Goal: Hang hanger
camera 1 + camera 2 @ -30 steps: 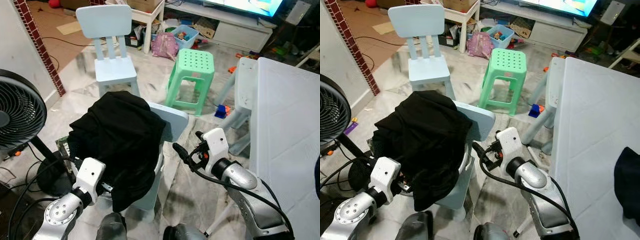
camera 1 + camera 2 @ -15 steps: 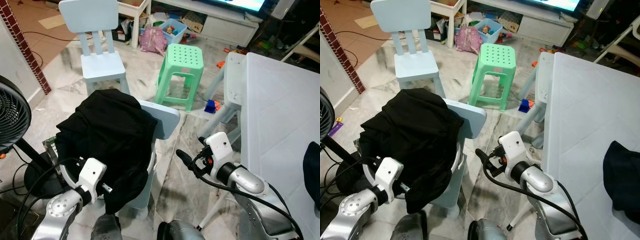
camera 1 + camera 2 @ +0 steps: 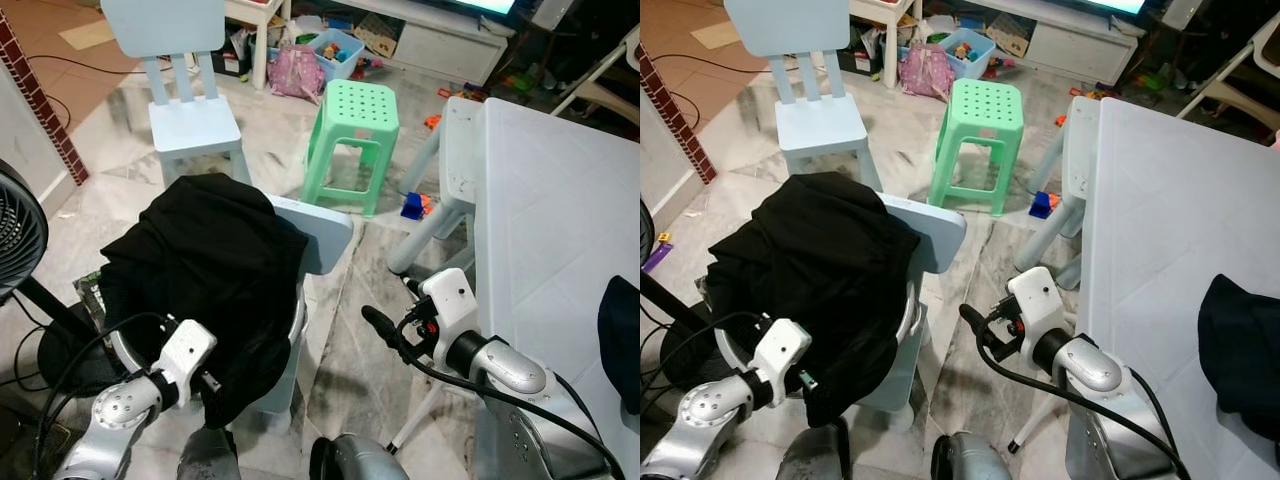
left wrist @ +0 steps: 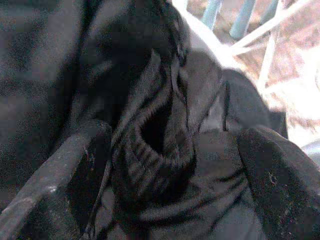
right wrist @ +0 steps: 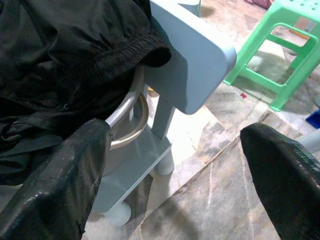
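No hanger can be made out; a soft black garment (image 3: 205, 265) lies heaped over the pale blue chair (image 3: 318, 232). The left hand (image 4: 165, 170) is spread against its folds, the right hand (image 5: 170, 170) spread beside the chair. The limp cloth will likely sag and slip, so gather a thick fold or the ribbed hem.

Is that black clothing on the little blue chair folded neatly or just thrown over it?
Thrown over, not folded: the black garment lies bunched in a rumpled heap over the blue chair, its hem hanging down past the seat.
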Tool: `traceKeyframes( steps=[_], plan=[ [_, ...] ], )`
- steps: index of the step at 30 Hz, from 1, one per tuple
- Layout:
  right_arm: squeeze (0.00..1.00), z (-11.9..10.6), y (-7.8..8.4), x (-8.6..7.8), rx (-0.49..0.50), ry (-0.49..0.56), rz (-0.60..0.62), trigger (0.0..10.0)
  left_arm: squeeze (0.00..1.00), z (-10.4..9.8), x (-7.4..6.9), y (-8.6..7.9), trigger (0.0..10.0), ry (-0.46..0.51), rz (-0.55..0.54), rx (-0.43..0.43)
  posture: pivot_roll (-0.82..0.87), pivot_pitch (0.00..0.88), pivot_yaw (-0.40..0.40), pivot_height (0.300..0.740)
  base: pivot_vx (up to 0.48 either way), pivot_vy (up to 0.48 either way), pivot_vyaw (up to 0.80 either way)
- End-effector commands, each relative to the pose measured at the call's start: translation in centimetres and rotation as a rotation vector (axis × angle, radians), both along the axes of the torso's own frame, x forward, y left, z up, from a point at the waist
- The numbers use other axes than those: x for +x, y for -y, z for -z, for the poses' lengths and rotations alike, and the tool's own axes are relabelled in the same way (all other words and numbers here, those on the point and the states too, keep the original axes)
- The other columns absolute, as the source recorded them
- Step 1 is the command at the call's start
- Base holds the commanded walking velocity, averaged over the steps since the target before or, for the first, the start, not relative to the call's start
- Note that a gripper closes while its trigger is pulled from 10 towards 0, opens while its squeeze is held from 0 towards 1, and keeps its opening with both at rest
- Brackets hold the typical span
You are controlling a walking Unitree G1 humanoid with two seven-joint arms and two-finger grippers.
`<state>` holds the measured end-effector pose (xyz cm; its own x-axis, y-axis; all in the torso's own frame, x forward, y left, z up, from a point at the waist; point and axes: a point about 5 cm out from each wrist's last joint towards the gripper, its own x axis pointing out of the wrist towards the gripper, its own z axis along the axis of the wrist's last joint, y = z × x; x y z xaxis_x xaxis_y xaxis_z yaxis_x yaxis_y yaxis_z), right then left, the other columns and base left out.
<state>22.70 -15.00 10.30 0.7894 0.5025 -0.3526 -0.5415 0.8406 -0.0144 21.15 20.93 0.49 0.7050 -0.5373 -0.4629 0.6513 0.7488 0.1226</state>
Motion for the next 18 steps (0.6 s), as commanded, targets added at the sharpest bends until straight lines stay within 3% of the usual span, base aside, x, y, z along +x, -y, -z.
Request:
traceKeyframes(
  steps=[1, 3, 4, 5, 6, 18],
  plan=[
    [0.00, -0.3, 0.0, -0.2, 0.000, 0.004, -0.005, 10.0, 0.00, 0.6, -0.7, -0.3, 10.0, -0.024, 0.021, 0.022, -0.08, 0.194, -0.150, 0.740, 0.000, 0.000, 0.00],
    [0.00, -0.3, -0.1, -0.2, 0.000, 0.002, -0.006, 10.0, 0.00, 0.7, -0.6, -0.6, 9.5, -0.019, 0.013, 0.035, -0.08, 0.192, -0.148, 0.740, 0.000, 0.000, 0.00],
    [0.00, -0.3, 0.0, -0.2, 0.000, 0.002, -0.006, 10.0, 0.00, 0.7, -0.6, -0.8, 7.1, -0.017, 0.011, 0.042, -0.08, 0.192, -0.148, 0.740, 0.000, 0.000, 0.00],
    [0.00, -0.3, 0.1, -0.2, -0.001, 0.001, -0.004, 10.0, 0.00, 0.8, -0.7, -1.0, 3.2, -0.018, 0.011, 0.050, -0.08, 0.191, -0.147, 0.740, 0.000, 0.000, 0.00],
    [0.00, -0.3, 0.2, -0.1, -0.002, 0.000, -0.001, 10.0, 0.00, 0.9, -0.7, -1.2, 0.0, -0.021, 0.015, 0.054, -0.08, 0.191, -0.146, 0.740, 0.000, 0.000, 0.00],
    [0.00, -0.3, -0.1, 0.0, 0.000, 0.002, -0.002, 10.0, 0.00, 1.0, -0.2, -1.8, 0.0, 0.000, 0.016, 0.091, -0.07, 0.185, -0.144, 0.740, 0.000, 0.000, 0.00]
  ],
)
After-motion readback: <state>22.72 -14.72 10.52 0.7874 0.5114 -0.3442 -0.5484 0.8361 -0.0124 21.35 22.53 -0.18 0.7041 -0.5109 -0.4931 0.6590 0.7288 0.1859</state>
